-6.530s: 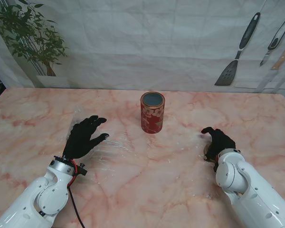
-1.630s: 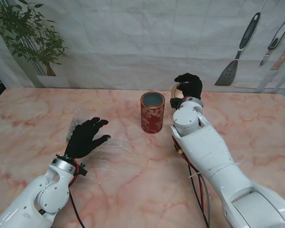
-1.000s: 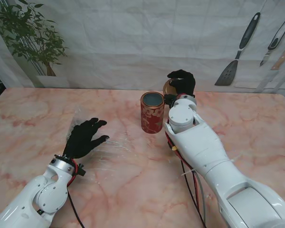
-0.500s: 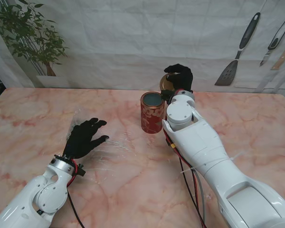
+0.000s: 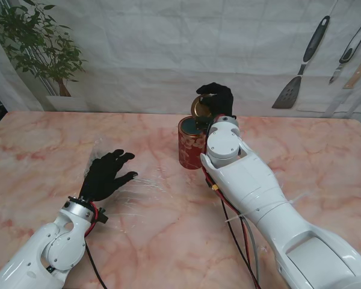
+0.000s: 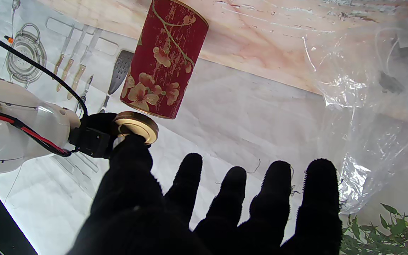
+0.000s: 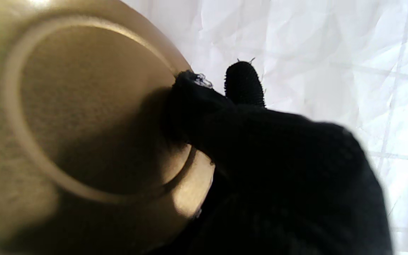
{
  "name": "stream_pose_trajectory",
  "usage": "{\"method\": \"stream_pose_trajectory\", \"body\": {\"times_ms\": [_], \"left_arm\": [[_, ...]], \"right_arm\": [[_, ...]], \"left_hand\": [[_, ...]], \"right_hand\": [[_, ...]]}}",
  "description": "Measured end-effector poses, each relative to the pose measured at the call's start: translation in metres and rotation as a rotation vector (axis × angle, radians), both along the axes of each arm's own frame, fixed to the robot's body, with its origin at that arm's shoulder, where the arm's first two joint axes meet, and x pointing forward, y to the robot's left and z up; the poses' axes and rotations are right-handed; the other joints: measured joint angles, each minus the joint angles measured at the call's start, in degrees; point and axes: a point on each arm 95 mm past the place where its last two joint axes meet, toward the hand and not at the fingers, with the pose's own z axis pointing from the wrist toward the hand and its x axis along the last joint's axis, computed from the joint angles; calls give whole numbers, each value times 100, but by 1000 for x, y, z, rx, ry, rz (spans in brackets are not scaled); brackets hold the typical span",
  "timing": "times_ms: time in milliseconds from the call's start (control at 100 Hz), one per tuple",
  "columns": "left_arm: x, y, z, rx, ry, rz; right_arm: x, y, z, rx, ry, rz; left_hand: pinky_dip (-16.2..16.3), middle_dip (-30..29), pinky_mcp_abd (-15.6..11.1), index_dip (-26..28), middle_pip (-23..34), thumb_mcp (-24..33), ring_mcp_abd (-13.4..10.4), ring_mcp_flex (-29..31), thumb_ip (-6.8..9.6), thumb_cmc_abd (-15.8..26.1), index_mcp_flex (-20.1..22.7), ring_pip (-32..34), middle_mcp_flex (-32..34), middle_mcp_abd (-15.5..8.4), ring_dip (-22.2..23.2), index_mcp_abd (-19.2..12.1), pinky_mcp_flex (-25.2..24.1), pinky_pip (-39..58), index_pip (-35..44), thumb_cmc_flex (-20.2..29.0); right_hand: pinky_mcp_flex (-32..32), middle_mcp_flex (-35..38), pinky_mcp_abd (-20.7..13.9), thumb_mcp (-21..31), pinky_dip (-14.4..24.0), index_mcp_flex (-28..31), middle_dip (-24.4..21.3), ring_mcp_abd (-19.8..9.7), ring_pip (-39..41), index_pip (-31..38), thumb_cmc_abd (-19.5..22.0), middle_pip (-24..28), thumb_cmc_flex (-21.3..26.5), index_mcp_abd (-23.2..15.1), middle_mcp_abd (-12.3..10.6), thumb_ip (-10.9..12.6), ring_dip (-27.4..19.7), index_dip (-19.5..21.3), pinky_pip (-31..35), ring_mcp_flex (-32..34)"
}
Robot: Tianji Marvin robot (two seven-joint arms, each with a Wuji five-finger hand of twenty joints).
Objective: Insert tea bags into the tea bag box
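Note:
A red tin with a gold flower pattern stands upright at the middle of the table, its mouth uncovered; it also shows in the left wrist view. My right hand is shut on a round gold lid, holding it tilted just above the tin's far right rim. The lid fills the left half of the right wrist view, and its edge appears in the left wrist view. My left hand rests open, fingers spread, on a clear plastic bag to the left of the tin. I cannot make out any tea bags.
The crinkled plastic bag holds small dark bits and thin strings. A potted plant stands at the far left corner. Printed kitchen tools are on the backdrop behind the table.
My right hand has lifted the gold lid from the table's right side and carried it leftward, up to the tin's rim. The left hand has stayed on the bag.

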Motion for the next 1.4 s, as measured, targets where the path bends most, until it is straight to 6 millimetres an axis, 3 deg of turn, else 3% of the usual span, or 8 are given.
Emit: {"method": "stream_pose_trajectory", "body": {"times_ms": [660, 1400], "left_arm": [[-1, 3, 1, 4, -8, 10], [-1, 3, 1, 1, -11, 12]], "right_arm": [[-10, 21, 1, 61, 29, 88], [-14, 16, -10, -27, 85, 104]], "left_hand": [[0, 0, 0, 12, 0, 0, 0, 0, 0, 0, 1, 0, 0, 0, 0, 0, 0, 0, 19, 0], [0, 0, -1, 13, 0, 0, 0, 0, 0, 0, 1, 0, 0, 0, 0, 0, 0, 0, 19, 0]], "right_hand": [[-23, -8, 23, 0, 0, 0, 0, 39, 12, -23, 10, 0, 40, 13, 29, 0, 0, 52, 7, -27], [-23, -9, 64, 0, 0, 0, 0, 69, 49, -34, 11, 0, 49, 28, 45, 0, 0, 57, 17, -38]]}}
